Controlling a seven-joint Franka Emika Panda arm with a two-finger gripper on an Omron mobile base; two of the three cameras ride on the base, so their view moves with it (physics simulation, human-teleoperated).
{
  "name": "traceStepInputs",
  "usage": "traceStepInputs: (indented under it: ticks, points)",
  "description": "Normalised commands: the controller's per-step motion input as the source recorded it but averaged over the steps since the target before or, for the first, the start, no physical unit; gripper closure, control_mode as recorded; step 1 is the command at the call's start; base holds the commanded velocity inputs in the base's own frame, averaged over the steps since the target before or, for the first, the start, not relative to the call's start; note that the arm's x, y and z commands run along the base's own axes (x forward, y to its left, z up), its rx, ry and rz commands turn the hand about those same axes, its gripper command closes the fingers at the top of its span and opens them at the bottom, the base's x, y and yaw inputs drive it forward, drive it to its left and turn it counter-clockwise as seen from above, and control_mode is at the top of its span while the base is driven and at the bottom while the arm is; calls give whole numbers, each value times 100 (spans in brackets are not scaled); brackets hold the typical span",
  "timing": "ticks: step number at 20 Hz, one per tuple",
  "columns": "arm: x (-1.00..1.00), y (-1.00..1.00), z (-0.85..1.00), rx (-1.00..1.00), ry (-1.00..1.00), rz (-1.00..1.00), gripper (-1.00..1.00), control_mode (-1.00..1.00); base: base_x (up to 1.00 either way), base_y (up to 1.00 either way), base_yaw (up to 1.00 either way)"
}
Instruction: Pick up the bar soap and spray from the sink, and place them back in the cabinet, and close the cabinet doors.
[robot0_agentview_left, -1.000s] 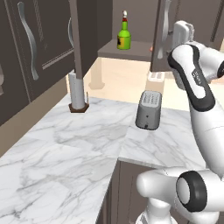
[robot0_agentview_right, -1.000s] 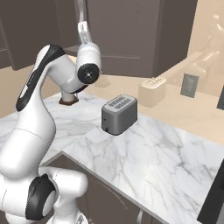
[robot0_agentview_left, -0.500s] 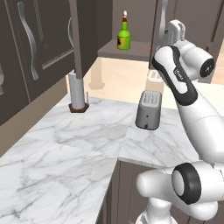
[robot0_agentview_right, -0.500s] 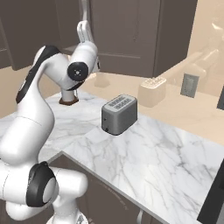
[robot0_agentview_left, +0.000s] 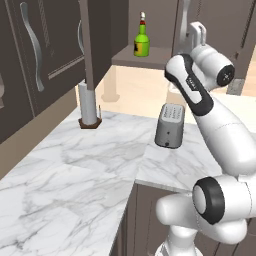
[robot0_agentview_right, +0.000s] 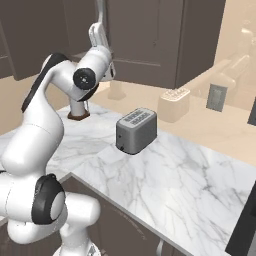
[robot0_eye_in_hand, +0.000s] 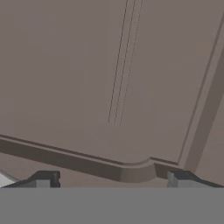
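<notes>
**Arm raised at the cabinet, spray on the shelf**

The gripper (robot0_eye_in_hand: 113, 177) stood wide open and held nothing, its fingertips (robot0_eye_in_hand: 43, 178) apart before a dark brown panelled cabinet door (robot0_eye_in_hand: 109, 78). The left base view showed the green spray (robot0_agentview_left: 142, 41) upright on the cabinet shelf (robot0_agentview_left: 150, 56), behind an open door (robot0_agentview_left: 95, 40). The right base view showed a toaster (robot0_agentview_right: 136, 131) on the marble counter (robot0_agentview_right: 190, 180); the hand (robot0_agentview_right: 100, 37) there seemed close to a door.

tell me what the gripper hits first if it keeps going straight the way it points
Most likely the dark brown panelled cabinet door: the open gripper faces its panel squarely, with nothing between. How near it stands is unclear.
</notes>
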Motion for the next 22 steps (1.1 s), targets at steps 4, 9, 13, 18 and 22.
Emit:
traceStepInputs:
  ticks: [4,9,13,18,22]
  points:
    - [18,0,0,0,0,-5,-100,-100,0,0,0]
    - [22,0,0,0,0,-4,-100,-100,0,0,0]
    - [22,0,0,0,0,-3,-100,-100,0,0,0]
    - [12,0,0,0,0,0,-100,-100,0,0,0]
    - [13,0,0,0,0,0,-100,-100,0,0,0]
